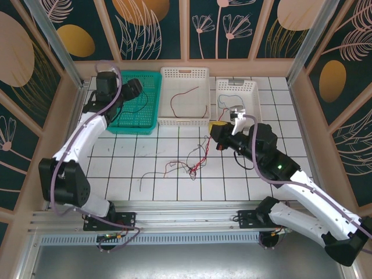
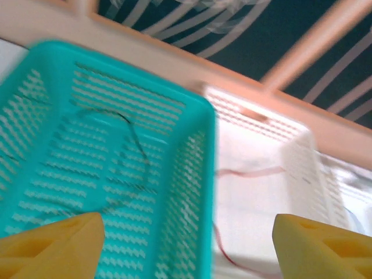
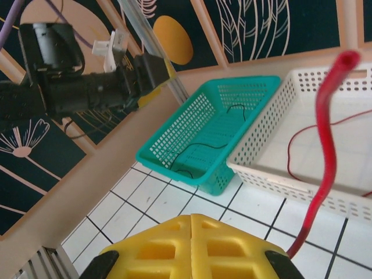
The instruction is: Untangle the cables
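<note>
TWO ARMS, ONE KNOT: The right pincer (image 1: 214,130) (image 3: 190,229), its 2 yellow fingers pressed together, clamps a red cable (image 3: 327,145) that climbs past its right side in the right wrist view. The knot of cables (image 1: 193,165) lies on the tiled table (image 1: 279,110), just nearer the arm bases and slightly to that pincer's left. From above we see the red strand drop from the closed jaws into the knot. Loose tails of red and dark wire trail away to the left across the tiles, so the knot's long axis runs side to side. We judge the right arm far the nearer to it. The left pincer (image 1: 132,88) (image 2: 186,241), fingers wide apart and holding nothing, hangs over the teal basket (image 2: 192,174), where 1 thin black cable (image 2: 135,143) curls directly beneath it. Another red wire (image 1: 187,95) loops in the middle white basket (image 1: 185,72), to the right of the left pincer and beyond the right one. The wires look hair-fine and limp; we expect any pull away from the knot to drag the other strands along.
</note>
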You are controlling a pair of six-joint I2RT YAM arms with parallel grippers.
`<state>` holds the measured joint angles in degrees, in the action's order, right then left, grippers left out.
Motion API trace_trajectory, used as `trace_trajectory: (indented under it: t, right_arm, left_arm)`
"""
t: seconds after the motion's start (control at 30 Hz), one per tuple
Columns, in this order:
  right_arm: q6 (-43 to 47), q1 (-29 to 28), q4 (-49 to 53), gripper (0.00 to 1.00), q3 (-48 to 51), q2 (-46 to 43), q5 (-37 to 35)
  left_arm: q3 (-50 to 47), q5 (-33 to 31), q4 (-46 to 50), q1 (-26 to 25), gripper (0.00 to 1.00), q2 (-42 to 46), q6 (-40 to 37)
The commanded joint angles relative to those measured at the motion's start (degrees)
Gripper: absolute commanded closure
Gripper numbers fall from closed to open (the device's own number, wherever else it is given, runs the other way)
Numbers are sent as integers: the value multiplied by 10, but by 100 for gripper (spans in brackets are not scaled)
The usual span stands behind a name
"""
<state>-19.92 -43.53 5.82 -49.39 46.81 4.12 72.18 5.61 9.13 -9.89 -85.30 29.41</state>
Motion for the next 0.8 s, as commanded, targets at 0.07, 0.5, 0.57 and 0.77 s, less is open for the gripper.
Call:
trace_trajectory:
  t: [0.07, 0.5, 0.57, 0.77]
  right_arm:
    - [19, 17, -30, 100, -39, 13, 35]
    - [-41, 119, -43, 100, -108, 63, 164]
    - [-47, 136, -39, 100, -119, 69, 160]
    - [-61, 140, -29, 100, -145, 82, 169]
  left_arm:
    - [-104, 136, -23, -83, 23, 81, 21]
    - [-328, 166, -104, -197, 23, 246, 70]
    - [-347, 165, -114, -216, 23, 258, 69]
    - [-398, 129, -149, -265, 24, 280, 66]
